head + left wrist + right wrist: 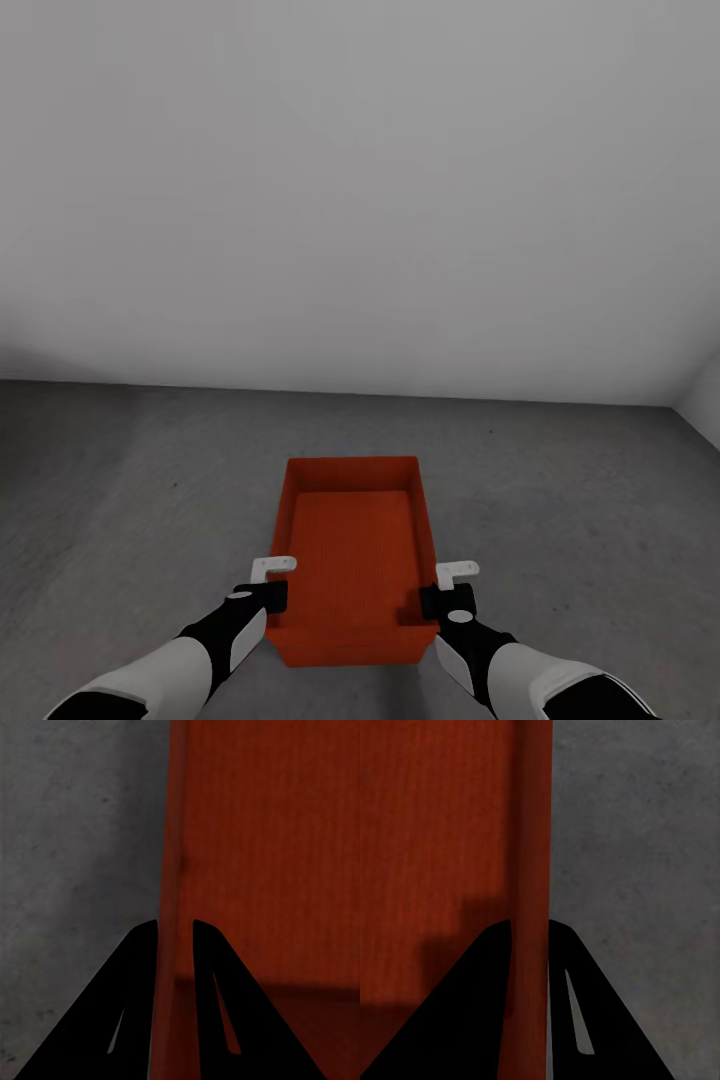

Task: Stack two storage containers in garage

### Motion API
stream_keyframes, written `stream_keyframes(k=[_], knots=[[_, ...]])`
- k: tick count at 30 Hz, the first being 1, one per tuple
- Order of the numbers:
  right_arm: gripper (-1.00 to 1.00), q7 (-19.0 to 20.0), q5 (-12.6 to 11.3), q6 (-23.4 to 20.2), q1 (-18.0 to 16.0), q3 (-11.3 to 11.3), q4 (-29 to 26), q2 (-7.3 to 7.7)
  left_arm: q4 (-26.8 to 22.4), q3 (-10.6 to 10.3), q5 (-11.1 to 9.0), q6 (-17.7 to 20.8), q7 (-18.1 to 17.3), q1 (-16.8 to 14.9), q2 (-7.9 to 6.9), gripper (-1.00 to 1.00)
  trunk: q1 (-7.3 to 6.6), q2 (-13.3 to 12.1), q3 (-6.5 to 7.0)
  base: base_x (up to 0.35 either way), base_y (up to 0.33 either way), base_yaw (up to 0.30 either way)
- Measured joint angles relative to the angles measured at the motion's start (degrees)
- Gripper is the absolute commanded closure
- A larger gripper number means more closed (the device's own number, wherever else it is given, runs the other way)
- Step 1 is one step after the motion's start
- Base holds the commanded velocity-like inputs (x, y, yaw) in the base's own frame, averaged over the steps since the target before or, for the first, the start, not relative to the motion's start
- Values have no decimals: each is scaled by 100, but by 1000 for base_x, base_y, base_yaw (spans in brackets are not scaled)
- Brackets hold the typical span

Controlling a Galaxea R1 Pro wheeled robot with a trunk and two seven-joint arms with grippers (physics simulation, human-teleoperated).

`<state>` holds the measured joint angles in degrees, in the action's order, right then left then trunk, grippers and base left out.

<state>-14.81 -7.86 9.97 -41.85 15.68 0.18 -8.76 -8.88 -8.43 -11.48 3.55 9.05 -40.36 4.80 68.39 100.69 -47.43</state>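
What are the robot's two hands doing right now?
Left gripper: shut on the left wall of the storage container.
Right gripper: shut on the container's right wall.

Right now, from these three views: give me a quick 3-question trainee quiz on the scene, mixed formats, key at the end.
1. True or false: the left gripper and the right gripper each straddle a side wall of the storage container.
2. Multiple choice: what lies under the container? A) light wood planks B) dark grey concrete floor C) a glass table
3. Fill in: seen from the head view, the container's inside is ____ (full / empty).

Key
1. True: in each wrist view a red wall runs between the two dark fingers.
2. B
3. empty
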Motion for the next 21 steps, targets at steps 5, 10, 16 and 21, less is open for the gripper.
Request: stream_keyframes(k=[5,10,16,21], knots=[[100,0,0,0,0,-1,0,0,0,0,0,1,0,-1,0,100,0,0,0,0,0,0],[100,1,-2,0,0,1,0,0,0,1,0,0,0,1,0,100,0,0,0,13,0,0],[100,3,-1,0,0,2,0,2,0,5,3,-2,1,2,2,100,0,0,0,36,0,0],[100,1,0,0,0,1,0,0,0,1,0,-1,0,1,0,100,0,0,0,2,0,0]])
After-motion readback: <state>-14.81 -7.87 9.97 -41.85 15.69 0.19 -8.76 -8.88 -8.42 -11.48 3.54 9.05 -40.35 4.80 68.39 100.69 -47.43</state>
